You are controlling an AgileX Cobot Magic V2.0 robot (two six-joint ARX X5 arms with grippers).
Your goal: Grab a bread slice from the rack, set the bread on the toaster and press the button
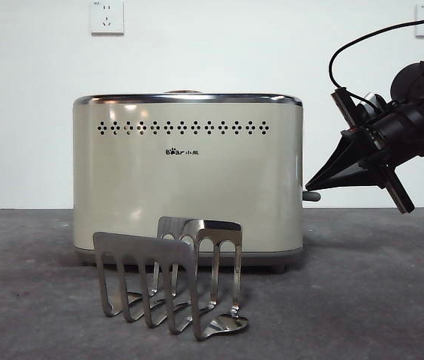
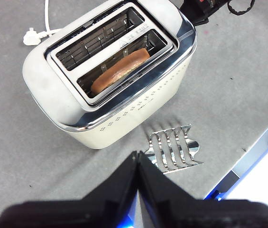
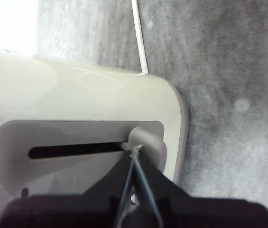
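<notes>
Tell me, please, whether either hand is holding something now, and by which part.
Nothing is held. The right hand is shut, its tip pressing on the small grey lever button of the cream boxy toaster. The left hand is shut and empty.

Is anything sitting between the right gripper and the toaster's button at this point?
Nothing visible. The right gripper has its shut tips on the button at the end of the slot in the toaster. The slice of bread already sits in a slot.
</notes>
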